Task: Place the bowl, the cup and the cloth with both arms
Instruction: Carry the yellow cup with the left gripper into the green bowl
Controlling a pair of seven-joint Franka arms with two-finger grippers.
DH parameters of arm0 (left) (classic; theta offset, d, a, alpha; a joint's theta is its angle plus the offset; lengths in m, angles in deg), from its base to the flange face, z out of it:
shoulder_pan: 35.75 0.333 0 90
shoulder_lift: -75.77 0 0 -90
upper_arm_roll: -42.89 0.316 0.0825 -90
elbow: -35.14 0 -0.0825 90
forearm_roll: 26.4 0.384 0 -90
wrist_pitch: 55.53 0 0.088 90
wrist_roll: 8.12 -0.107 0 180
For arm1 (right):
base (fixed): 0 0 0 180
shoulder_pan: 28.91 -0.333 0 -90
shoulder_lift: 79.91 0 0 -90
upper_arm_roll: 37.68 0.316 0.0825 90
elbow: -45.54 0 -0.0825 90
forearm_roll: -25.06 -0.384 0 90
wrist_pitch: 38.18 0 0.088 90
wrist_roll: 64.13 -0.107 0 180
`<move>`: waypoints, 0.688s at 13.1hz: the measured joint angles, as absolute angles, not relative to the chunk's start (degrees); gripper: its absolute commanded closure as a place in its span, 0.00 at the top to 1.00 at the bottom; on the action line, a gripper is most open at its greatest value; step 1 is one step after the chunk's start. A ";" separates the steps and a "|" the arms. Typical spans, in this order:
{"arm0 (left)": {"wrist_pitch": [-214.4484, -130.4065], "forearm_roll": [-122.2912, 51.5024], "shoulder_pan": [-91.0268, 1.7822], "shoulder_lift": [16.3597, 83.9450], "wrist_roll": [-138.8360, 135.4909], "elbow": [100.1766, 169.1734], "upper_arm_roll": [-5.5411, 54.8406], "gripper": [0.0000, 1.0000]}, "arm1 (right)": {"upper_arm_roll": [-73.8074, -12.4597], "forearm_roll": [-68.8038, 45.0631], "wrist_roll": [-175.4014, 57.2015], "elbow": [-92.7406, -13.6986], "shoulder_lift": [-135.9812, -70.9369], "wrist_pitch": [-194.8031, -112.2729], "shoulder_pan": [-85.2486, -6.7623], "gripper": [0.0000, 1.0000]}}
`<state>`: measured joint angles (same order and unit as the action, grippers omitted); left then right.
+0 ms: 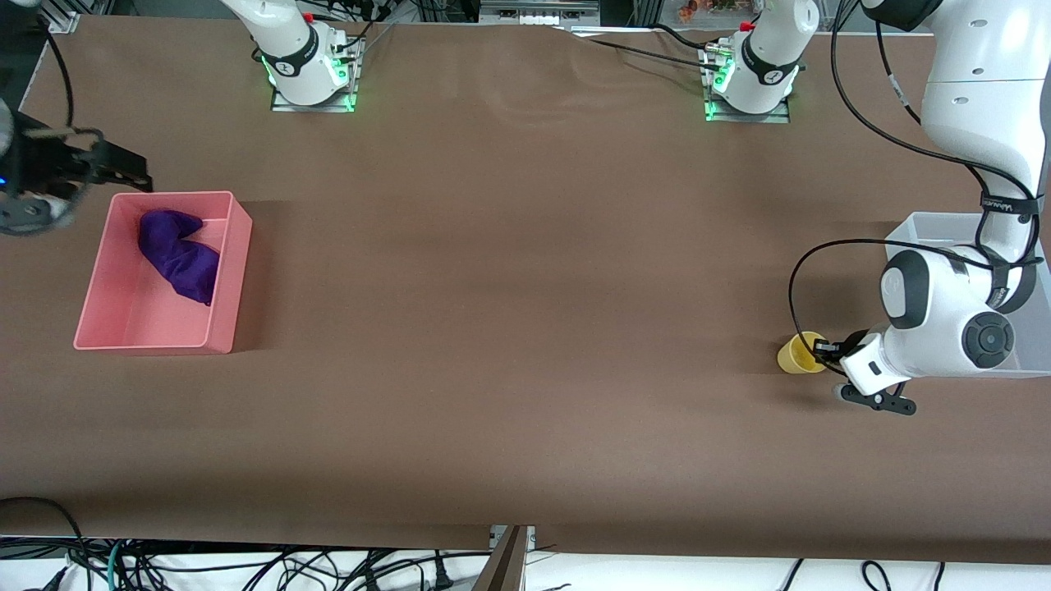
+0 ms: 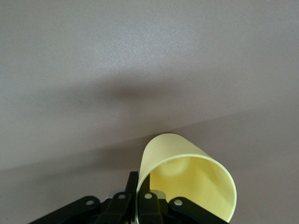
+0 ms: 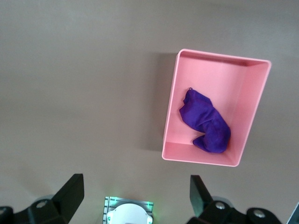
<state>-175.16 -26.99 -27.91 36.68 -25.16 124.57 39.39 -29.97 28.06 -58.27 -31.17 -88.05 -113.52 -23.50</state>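
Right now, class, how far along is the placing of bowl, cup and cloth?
Done: the cloth lies in the pink bin, and the right gripper hangs open, empty, above the table beside it. In hand: the left gripper is shut on the cup, low over the table by the clear bin. Left: placing the cup; no bowl is visible.

Both arms are glossy white with black joint bands; the right arm [image 1: 291, 41] and left arm [image 1: 969, 115] rise from bases at the top of the front frame, each on a metal plate lit green, with a red button. Black cables loop along the left arm, strapped by a black band with white lettering. A round black cap marks its wrist at lower right. The gripper linkages are black with silver screws.
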 measured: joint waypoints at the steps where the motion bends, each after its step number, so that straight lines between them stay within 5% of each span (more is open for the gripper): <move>1: -172.74 -27.00 -27.86 37.52 -25.16 123.98 39.39 0.00 | -30.34 28.06 -58.17 -30.97 -87.69 -113.44 -23.41 1.00; 6: -149.60 -26.90 -24.94 43.13 -31.86 114.16 40.34 0.00 | -32.40 26.78 -57.53 -30.93 -87.69 -112.83 -23.08 1.00; 9: -146.60 -22.04 -17.25 43.83 -48.40 113.26 41.29 0.00 | -33.63 25.60 -58.28 -30.93 -87.79 -111.88 -23.00 1.00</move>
<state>-146.60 -22.04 -17.25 43.83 -48.40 113.26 41.29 -33.63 25.60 -58.28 -30.93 -87.79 -111.88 -23.00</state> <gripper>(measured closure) 0.965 0.000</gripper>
